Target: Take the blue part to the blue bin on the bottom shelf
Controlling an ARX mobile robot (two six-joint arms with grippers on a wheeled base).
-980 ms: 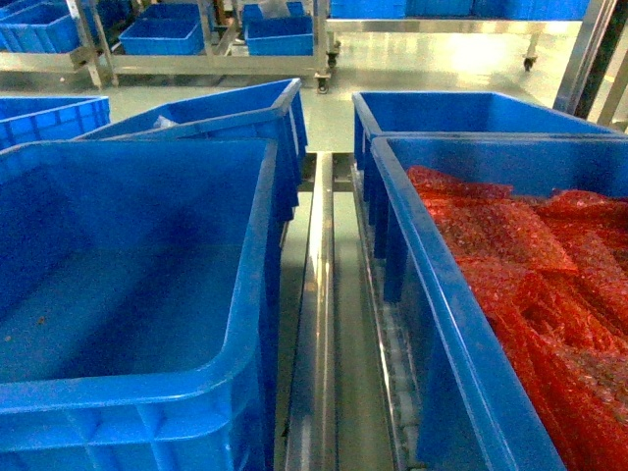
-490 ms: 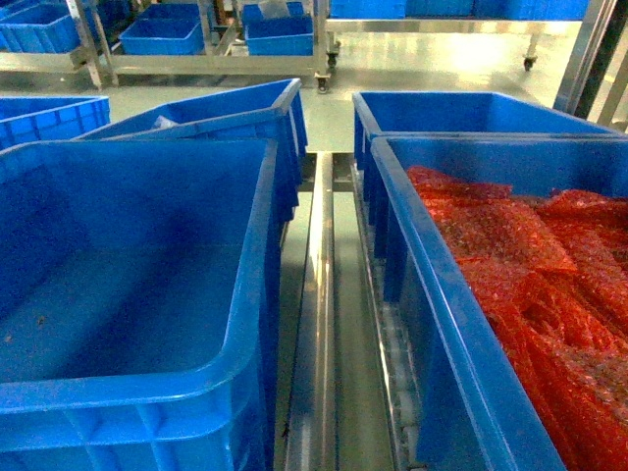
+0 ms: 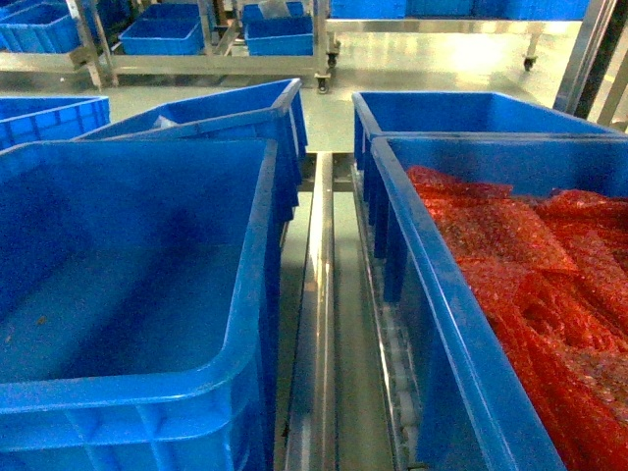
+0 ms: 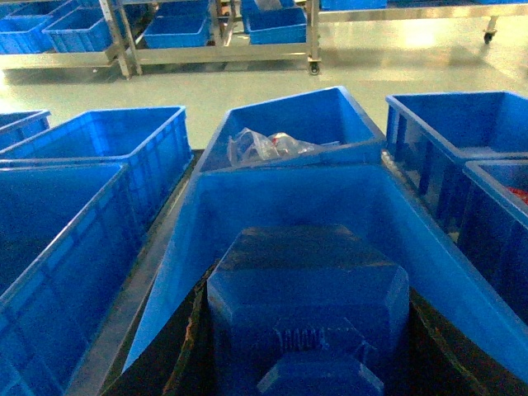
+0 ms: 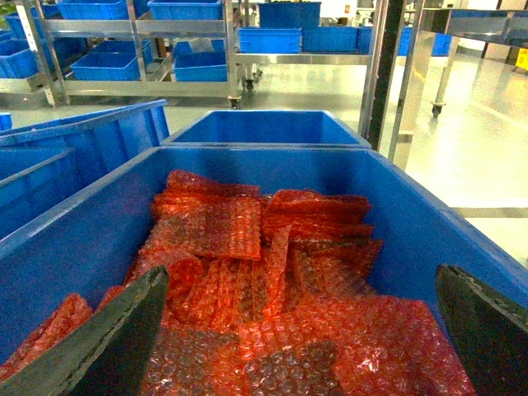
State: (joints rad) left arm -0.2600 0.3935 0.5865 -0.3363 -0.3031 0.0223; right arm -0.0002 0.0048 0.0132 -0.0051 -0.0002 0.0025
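Left pincer (image 4: 309,330) pinches blue part (image 4: 307,289) over blue bin (image 4: 462,280); right pincer (image 5: 301,330) spread above red bags (image 5: 272,289).

The blue bin (image 3: 128,294) stood open on top, its inside free for entry. On its right, a narrow gap with the steel divider rail (image 3: 319,314) separated it from the crate of red bagged pieces (image 3: 530,294), which was filled high.

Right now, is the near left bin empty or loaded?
Empty, as far as shown. The blue bin shows a bare blue floor with only a few tiny specks in the head view. The crate beside it holds red bubble-wrap bags.
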